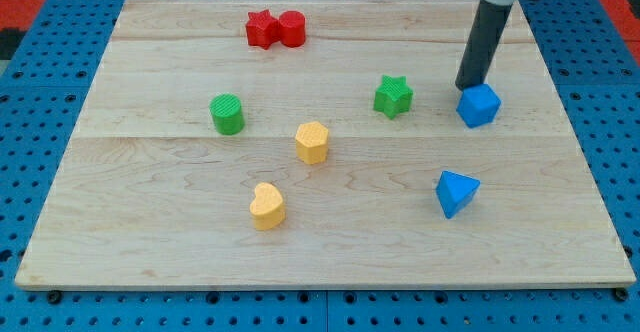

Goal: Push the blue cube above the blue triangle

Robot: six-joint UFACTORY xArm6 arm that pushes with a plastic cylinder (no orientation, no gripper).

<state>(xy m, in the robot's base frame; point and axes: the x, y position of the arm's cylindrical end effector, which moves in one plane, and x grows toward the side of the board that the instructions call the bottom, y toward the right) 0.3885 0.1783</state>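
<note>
The blue cube [479, 105] sits at the view's right on the wooden board [150, 222]. The blue triangle [456, 192] lies below it, slightly to the left. My tip [466, 86] is at the end of the dark rod that comes down from the view's top right. It rests right at the cube's upper left edge, touching or nearly touching it.
A green star [393, 96] lies left of the cube. A red star [262, 29] and a red cylinder [291, 29] sit together at the top. A green cylinder [227, 114], a yellow hexagon [312, 142] and a yellow heart [267, 206] lie left of centre.
</note>
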